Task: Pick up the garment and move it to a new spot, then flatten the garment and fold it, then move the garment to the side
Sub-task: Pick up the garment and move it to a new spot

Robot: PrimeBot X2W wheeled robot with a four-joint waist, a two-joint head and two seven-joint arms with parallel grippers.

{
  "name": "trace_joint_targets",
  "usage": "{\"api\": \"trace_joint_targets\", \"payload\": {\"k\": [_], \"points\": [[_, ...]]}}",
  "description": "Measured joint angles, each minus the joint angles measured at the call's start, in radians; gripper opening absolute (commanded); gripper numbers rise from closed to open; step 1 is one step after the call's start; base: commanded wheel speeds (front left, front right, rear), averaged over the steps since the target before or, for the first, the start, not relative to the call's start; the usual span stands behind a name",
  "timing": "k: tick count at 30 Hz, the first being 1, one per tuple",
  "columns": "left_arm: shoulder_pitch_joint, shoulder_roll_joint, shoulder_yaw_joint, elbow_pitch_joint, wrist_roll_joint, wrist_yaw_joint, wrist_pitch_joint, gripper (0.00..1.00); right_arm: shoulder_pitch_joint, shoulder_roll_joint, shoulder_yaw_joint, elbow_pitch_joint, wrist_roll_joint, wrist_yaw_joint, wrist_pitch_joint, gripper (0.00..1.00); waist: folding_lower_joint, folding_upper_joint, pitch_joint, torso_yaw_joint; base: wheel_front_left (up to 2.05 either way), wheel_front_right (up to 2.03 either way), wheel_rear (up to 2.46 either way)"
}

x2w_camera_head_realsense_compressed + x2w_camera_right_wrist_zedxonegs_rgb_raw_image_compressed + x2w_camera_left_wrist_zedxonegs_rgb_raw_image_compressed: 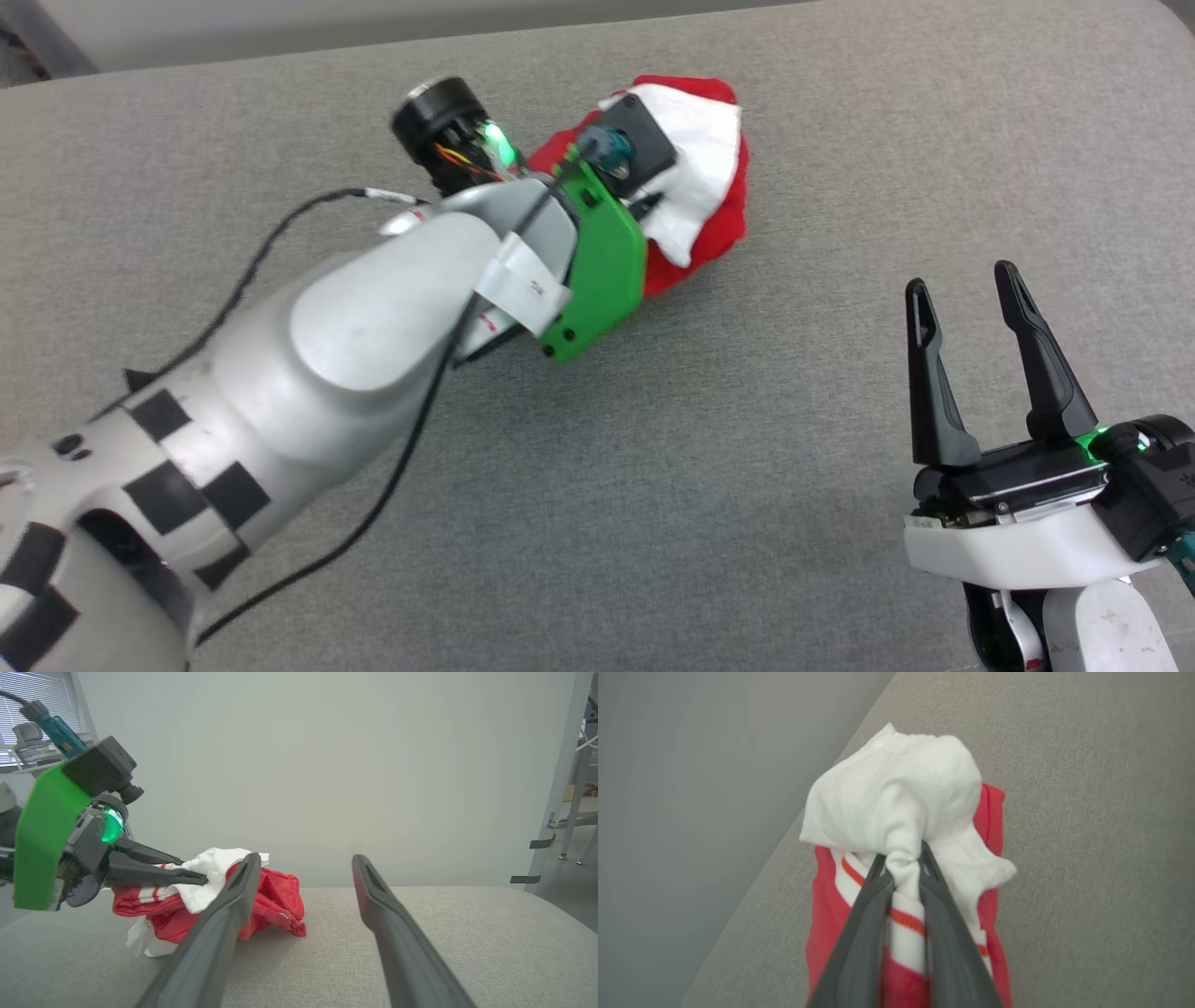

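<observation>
Now, left jaws: I am pinching a white fold of the garment (896, 807), nearly closed on it.
Right jaws: I am holding them wide apart, gripping nothing.
Garment: held up bunched in the left jaws, over the grey surface (709, 485).

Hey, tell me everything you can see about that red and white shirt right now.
The garment is a crumpled bundle of soft knit cloth, red with white parts and red-and-white striped trim. It is held up in a bunch over the far side of the grey fabric surface. The left gripper is shut on a twist of white cloth beside the striped trim. The open right gripper stands apart from it.
</observation>
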Motion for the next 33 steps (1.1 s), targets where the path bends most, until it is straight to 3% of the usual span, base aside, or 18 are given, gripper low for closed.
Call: {"api": "trace_joint_targets", "payload": {"k": [5, 8, 16, 17, 18, 23, 24, 26, 33], "points": [[0.082, -0.119, -0.019, 0.039, 0.010, 0.000, -0.007, 0.00, 0.000, 0.000, -0.006, -0.001, 0.007, 0.000, 0.000, 1.00, 0.0000, 0.0000, 0.025, -0.037, 0.00, 0.00, 0.00], [0.171, -0.163, -0.020, 0.043, 0.066, 0.000, 0.027, 0.00, -0.003, 0.000, -0.005, -0.001, 0.011, 0.000, 0.000, 1.00, 0.0000, 0.0000, 0.040, -0.050, 0.00, 0.00, 0.00], [0.289, -0.197, -0.015, 0.043, 0.151, 0.000, 0.071, 0.00, -0.009, 0.000, -0.011, -0.001, 0.014, 0.000, 0.000, 1.00, 0.0000, 0.0000, 0.064, -0.064, 0.00, 0.00, 0.00], [0.292, -0.202, -0.015, 0.047, 0.151, 0.000, 0.046, 0.31, -0.009, 0.000, -0.019, 0.004, 0.014, 0.000, 0.000, 1.00, 0.0000, 0.0000, 0.057, -0.057, 0.00, 0.00, 0.00], [0.292, -0.204, -0.017, 0.054, 0.153, 0.000, 0.021, 1.00, -0.008, 0.000, -0.021, 0.006, 0.014, 0.000, 0.000, 1.00, 0.0000, 0.0000, 0.053, -0.054, 0.00, 0.00, 0.00], [0.290, -0.228, -0.020, 0.109, 0.155, 0.000, -0.157, 1.00, 0.003, 0.000, -0.034, 0.022, 0.012, 0.000, 0.000, 1.00, 0.0000, 0.0000, 0.016, -0.035, 0.00, 0.00, 0.00], [0.290, -0.241, 0.015, 0.129, 0.154, 0.011, -0.269, 1.00, 0.021, 0.000, -0.049, 0.031, 0.012, 0.000, 0.000, 1.00, 0.0000, 0.0000, -0.015, -0.023, 0.00, 0.00, 0.00], [0.291, -0.247, 0.040, 0.129, 0.154, 0.035, -0.331, 1.00, 0.038, 0.000, -0.055, 0.035, 0.012, 0.000, 0.000, 1.00, 0.0000, 0.0000, -0.035, -0.014, 0.00, 0.00, 0.00], [0.331, -0.204, 0.140, 0.092, 0.159, 0.188, -0.485, 1.00, 0.090, 0.000, -0.068, 0.049, 0.004, 0.000, 0.000, 1.00, 0.0000, 0.0000, -0.108, 0.028, 0.00, 0.00, 0.00]]}}
